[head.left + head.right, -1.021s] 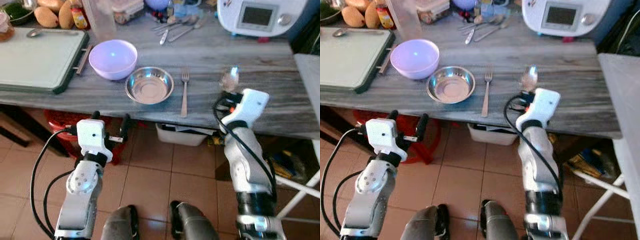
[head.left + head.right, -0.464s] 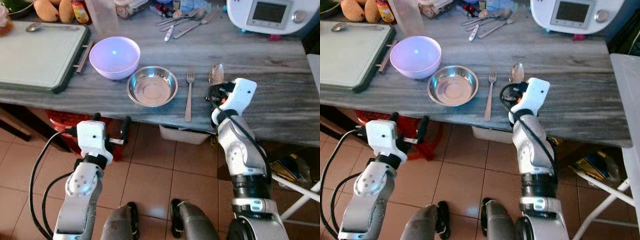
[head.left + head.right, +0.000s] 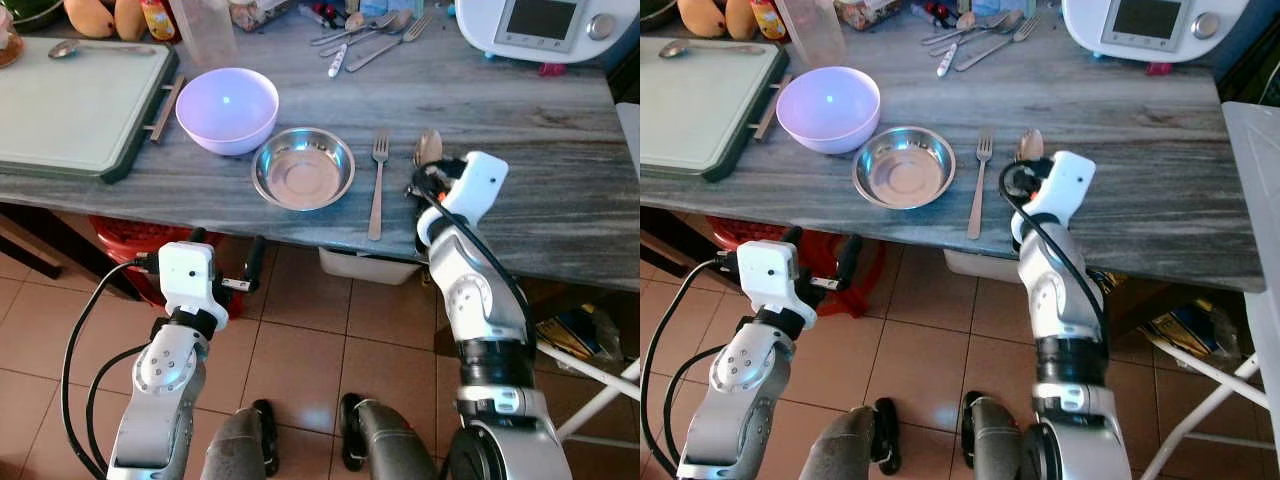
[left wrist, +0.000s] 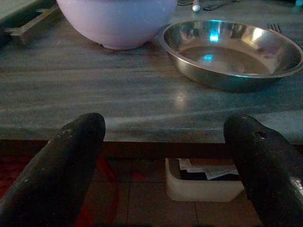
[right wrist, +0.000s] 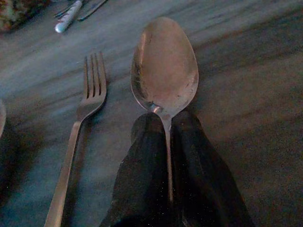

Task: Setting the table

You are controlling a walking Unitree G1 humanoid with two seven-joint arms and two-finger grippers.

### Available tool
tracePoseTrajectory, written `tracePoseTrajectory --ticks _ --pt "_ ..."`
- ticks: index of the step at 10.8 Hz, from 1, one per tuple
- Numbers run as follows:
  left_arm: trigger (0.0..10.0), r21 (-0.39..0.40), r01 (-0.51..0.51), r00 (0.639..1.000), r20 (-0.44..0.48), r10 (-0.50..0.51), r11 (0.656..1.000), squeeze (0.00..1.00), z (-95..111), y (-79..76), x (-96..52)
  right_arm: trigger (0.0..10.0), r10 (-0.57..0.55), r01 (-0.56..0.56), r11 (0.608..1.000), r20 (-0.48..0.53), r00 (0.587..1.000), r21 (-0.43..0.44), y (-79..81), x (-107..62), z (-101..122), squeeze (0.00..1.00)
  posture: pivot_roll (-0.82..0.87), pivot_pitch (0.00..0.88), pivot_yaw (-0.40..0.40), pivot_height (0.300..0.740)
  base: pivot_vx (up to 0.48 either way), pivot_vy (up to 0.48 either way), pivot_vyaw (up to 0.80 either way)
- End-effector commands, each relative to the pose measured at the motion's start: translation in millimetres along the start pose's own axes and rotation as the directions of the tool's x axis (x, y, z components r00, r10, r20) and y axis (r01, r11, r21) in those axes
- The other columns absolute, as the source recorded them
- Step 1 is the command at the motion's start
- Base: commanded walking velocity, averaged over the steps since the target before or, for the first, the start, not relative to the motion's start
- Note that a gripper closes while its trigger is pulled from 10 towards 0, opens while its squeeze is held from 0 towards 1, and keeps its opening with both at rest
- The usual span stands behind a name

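Cutlery lies beside the steel bowl in the left eye view: a fork to its right, with the right gripper bringing a spoon alongside, likely completing the place setting. The steel bowl and the lilac bowl beside it sit empty. In the left wrist view, the left gripper waits below the counter edge, fingers apart. In the right wrist view, the fingers pinch the spoon's handle, its bowl just beside the fork's tines.

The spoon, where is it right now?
The spoon is pinched in the right end effector, low over the counter, just right of the fork.
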State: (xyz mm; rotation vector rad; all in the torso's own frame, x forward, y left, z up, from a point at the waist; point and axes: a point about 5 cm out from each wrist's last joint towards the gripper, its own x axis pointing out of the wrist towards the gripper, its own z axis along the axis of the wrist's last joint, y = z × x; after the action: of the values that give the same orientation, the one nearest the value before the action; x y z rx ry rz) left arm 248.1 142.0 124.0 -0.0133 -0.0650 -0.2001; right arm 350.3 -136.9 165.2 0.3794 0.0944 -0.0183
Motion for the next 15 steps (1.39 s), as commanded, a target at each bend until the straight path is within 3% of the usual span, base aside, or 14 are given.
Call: tracePoseTrajectory --ticks 1,4,11,15 --pt "10.0 -0.006 0.005 1.000 -0.012 -0.005 1.000 0.00 -1.2 -0.8 -2.0 10.0 -0.030 0.033 0.999 -0.061 0.998 0.036 -3.8 0.7 -12.2 0.00 -0.02 0.273 0.022 0.740 0.000 0.000 0.00" --pt "10.0 -0.011 0.009 1.000 -0.014 -0.009 1.000 0.00 -1.6 -3.0 -0.7 10.0 -0.031 0.033 0.999 -0.087 0.996 0.025 4.3 6.8 -12.6 0.00 -0.02 0.272 0.017 0.740 0.000 0.000 0.00" --pt "10.0 -0.021 0.013 1.000 -0.013 -0.014 1.000 0.00 -2.4 -6.6 1.1 10.0 -0.010 0.015 0.999 -0.151 0.988 0.034 17.9 3.1 -25.2 0.00 -0.03 0.272 0.007 0.740 0.000 0.000 0.00" --pt "10.0 -0.024 0.014 1.000 -0.011 -0.014 1.000 0.00 -2.4 -8.2 2.3 10.0 -0.005 0.008 1.000 -0.161 0.987 0.013 17.8 2.7 -26.8 0.00 -0.03 0.270 0.006 0.740 0.000 0.000 0.00"
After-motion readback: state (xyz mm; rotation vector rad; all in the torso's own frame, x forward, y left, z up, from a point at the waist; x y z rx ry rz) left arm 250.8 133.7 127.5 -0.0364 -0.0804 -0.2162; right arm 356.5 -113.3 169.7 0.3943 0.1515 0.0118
